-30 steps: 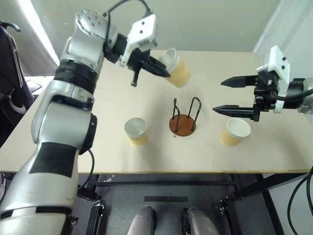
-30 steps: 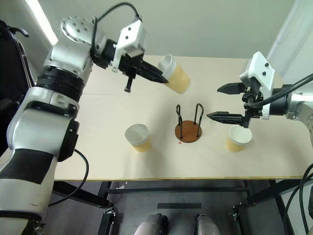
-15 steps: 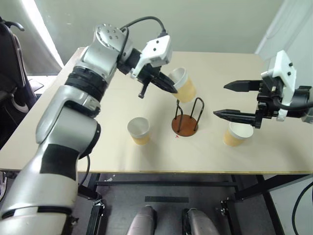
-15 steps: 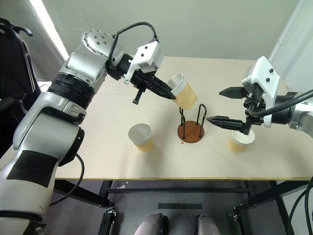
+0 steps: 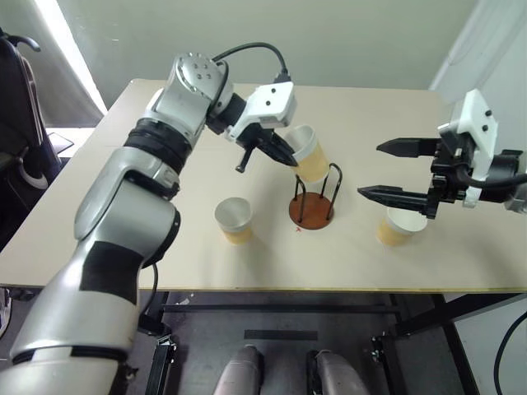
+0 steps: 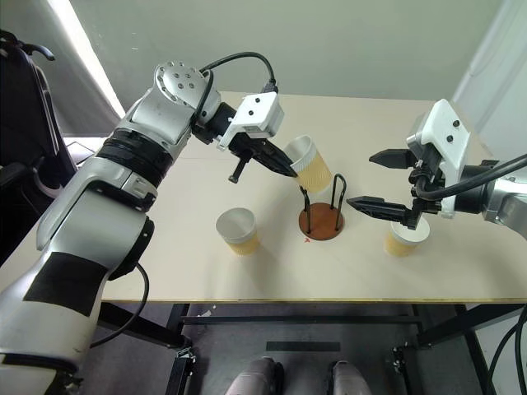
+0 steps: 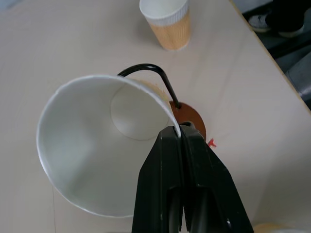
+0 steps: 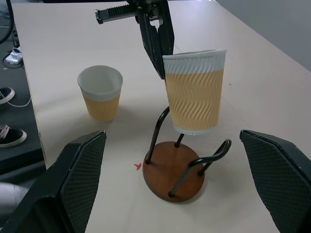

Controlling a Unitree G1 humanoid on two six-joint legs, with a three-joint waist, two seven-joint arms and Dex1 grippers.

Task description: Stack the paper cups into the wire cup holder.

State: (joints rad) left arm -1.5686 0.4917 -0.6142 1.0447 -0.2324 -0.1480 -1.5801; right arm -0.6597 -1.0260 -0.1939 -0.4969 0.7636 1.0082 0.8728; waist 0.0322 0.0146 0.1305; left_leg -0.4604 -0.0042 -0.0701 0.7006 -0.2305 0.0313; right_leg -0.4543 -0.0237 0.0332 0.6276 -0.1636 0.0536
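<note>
A tan paper cup with a white rim (image 5: pixel 308 154) is being pinched at its rim by the left gripper (image 5: pixel 290 156), just above the brown-based black wire cup holder (image 5: pixel 313 202) on the pale table (image 5: pixel 165 239). The cup is probably to be lowered between the loops next. The right gripper (image 5: pixel 395 169) is being held wide open over another cup (image 5: pixel 399 225).

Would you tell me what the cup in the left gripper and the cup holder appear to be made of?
Held cup: likely paper, with a matte tan wavy-ribbed sleeve and white rolled rim. Cup holder: base looks like reddish-brown wood with a smooth satin sheen, though it might be plastic; its loops look like thin black-coated metal wire.
</note>
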